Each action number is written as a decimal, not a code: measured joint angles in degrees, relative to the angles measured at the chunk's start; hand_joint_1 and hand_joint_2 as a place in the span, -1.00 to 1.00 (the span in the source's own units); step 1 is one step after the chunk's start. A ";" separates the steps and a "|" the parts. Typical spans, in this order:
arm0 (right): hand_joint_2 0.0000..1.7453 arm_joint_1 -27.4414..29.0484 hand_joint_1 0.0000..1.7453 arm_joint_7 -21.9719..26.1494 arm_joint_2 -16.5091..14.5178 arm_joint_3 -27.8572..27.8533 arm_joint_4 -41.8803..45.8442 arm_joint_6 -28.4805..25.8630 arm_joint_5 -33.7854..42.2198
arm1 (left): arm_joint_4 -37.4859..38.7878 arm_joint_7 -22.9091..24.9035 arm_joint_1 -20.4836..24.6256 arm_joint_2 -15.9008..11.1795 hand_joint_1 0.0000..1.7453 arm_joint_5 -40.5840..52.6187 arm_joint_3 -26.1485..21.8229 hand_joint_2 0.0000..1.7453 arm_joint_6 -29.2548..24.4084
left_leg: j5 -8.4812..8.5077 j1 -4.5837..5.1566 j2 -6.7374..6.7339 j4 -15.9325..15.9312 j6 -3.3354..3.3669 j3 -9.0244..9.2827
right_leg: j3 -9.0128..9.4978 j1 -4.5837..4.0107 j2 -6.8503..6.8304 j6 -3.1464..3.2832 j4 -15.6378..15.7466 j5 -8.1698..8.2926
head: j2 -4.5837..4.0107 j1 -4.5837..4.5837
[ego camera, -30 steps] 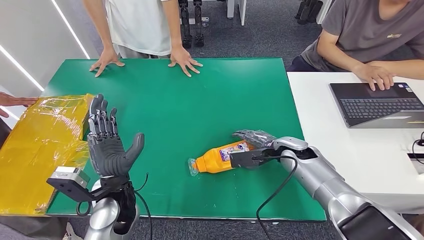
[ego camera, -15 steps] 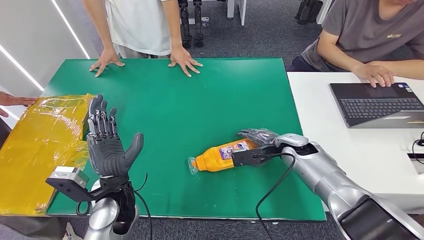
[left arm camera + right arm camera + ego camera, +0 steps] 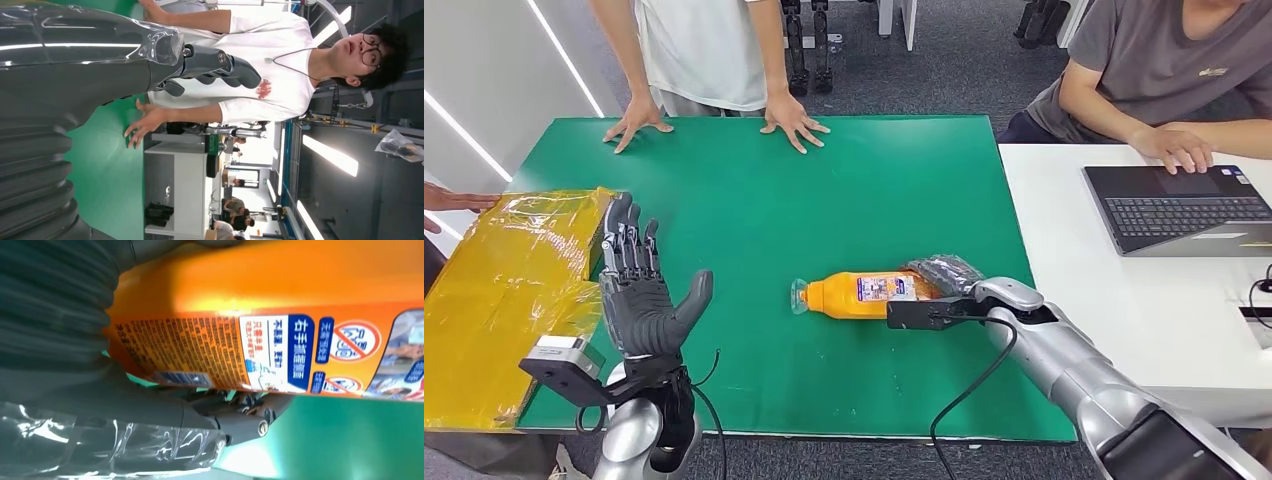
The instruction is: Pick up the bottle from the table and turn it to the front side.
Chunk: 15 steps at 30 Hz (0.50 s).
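An orange bottle [image 3: 856,295] with a clear cap and a printed label lies on its side near the middle right of the green table [image 3: 824,190], cap pointing left. My right hand [image 3: 939,280] grips its base end, fingers wrapped around the far side. In the right wrist view the bottle's label [image 3: 280,352] faces the camera, and dark fingers [image 3: 240,415] curl under the bottle. My left hand [image 3: 639,290] is raised upright over the table's front left, fingers spread, holding nothing. The left wrist view shows the left fingers [image 3: 220,67] extended in the air.
A yellow wrapped package [image 3: 504,290] lies at the table's left edge. One person rests both hands [image 3: 794,120] on the far table edge. Another person sits at a white desk [image 3: 1144,300] on the right with a laptop [image 3: 1184,210].
My right hand has closed on the bottle's base and swung the bottle so it lies level, cap further left and higher in the view. The left hand has barely moved.
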<state>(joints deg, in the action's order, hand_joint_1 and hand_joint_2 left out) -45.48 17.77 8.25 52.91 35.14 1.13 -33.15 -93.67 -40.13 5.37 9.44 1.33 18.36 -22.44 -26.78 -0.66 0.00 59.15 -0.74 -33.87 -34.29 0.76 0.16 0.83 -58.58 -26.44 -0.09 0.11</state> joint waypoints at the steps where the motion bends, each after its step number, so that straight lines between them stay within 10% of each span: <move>1: 1.00 0.73 1.00 0.17 -0.06 -0.84 0.82 -2.26 0.81 | -0.01 0.00 -0.03 0.00 -1.00 0.09 0.00 1.00 -0.02 | 0.00 0.00 0.00 0.00 0.00 0.00 | 0.00 0.00 0.00 0.00 0.00 0.00 | 0.00 0.00; 15: 1.00 10.85 1.00 9.25 -2.95 -13.69 13.65 -22.94 11.30 | 0.01 -0.01 0.93 0.27 -1.00 -0.68 -0.04 1.00 -0.54 | 0.00 -0.01 0.00 0.00 0.00 0.01 | 0.00 -0.01 0.00 0.00 0.00 0.00 | 0.00 -0.01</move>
<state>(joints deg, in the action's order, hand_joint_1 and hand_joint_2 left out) -34.63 27.02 5.29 39.22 48.79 -21.80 -21.84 -93.66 -40.13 6.30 9.72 0.65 18.32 -22.98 -26.78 -0.66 -0.01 59.15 -0.74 -33.86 -34.29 0.75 0.16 0.83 -58.58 -26.45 -0.09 0.10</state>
